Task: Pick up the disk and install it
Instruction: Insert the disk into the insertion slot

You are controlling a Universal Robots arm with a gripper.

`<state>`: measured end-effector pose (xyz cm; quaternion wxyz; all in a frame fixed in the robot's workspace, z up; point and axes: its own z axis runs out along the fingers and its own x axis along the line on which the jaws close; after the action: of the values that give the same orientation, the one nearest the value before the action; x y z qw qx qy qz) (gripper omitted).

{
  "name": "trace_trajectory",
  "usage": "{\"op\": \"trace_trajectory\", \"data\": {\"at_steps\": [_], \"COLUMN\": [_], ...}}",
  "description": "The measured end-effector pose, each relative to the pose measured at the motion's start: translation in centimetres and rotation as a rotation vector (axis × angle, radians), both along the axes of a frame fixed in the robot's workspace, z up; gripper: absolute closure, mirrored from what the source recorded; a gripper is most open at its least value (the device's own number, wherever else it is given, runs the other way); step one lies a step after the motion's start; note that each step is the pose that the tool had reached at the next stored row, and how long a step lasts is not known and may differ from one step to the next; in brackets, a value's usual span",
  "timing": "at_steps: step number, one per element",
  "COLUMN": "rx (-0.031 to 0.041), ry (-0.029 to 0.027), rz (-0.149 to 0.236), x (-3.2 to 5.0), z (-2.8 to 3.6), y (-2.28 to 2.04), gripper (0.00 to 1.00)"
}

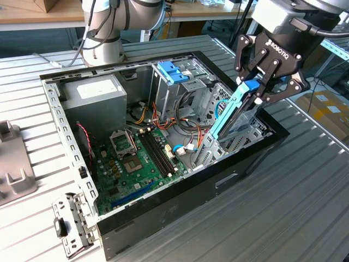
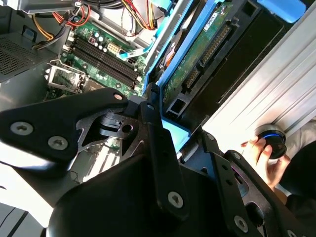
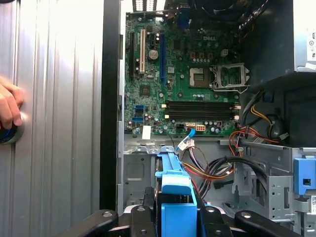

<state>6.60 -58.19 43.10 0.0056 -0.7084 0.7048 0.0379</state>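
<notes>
While clamped on the disk (image 1: pixel 232 114) by its light-blue frame, hangs at the exterior view's right end of the open computer case (image 1: pixel 180 202), mid-install.

Sweeping from the exterior view's left: past a grey fixture (image 1: pixel 13 169) on the slatted table (image 1: pixel 294 218), past the power supply box (image 1: pixel 92 95), the green motherboard (image 1: pixel 136 164) and the fixed drive cage (image 1: pixel 174 73) with its blue tabs, to the gripper (image 1: pixel 252 90), closed tight on the upper end of the frame.

Holds the disk on edge and tilted, lower end down inside the case among the metal bays at that end, upper end above the case rim. Cannot tell whether touching the bay metal.

Judged as the insertion step: already picked up, not yet seated.

Shows the blue frame pinched and pointing toward the motherboard in the first wrist view, and the drive's circuit-board underside in the second wrist view.

Calls, by the look of it, for squaring the frame to the bay's guides, steering clear of the loose cables (image 1: pixel 188 144) close by, and pressing straight until home.

Also caught in the second wrist view: a person's hand (image 2: pixel 260 157) on a round control (image 2: pixel 274 140) on the table beside the case.
</notes>
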Motion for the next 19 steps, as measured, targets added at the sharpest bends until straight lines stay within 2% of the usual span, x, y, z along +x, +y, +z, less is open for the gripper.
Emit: {"op": "trace_trajectory", "data": {"at_steps": [19], "rx": [0.0002], "ry": [0.0000], "rz": [0.000], "x": [0.00], "z": [-1.21], "y": [0.00], "gripper": [0.63]}}
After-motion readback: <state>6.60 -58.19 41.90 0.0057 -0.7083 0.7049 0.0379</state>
